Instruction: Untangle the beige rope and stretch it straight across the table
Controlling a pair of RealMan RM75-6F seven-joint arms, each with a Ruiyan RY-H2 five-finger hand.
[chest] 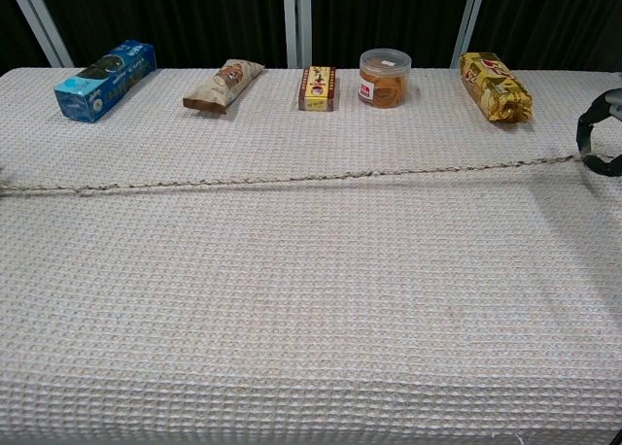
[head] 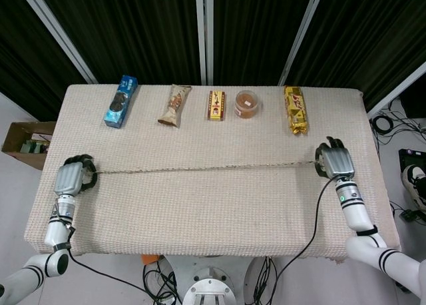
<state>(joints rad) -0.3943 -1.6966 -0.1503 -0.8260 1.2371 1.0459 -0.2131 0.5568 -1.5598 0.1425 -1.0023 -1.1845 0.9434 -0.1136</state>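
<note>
The thin beige twisted rope (head: 200, 168) lies in a near-straight line across the cream waffle-weave tablecloth (head: 200, 212), running from hand to hand. The left hand (head: 68, 177) has its fingers closed on one rope end; the right hand (head: 335, 161) grips the other. The hands sit well apart at opposite table sides, evidently to hold tension. No knot is visible. The stretch appears essentially complete.

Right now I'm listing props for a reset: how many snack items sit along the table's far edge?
5, in a row left to right: blue cookie box, brown wrapper bar, small red-yellow box, round clear tub, yellow packet. None looks hidden.
</note>
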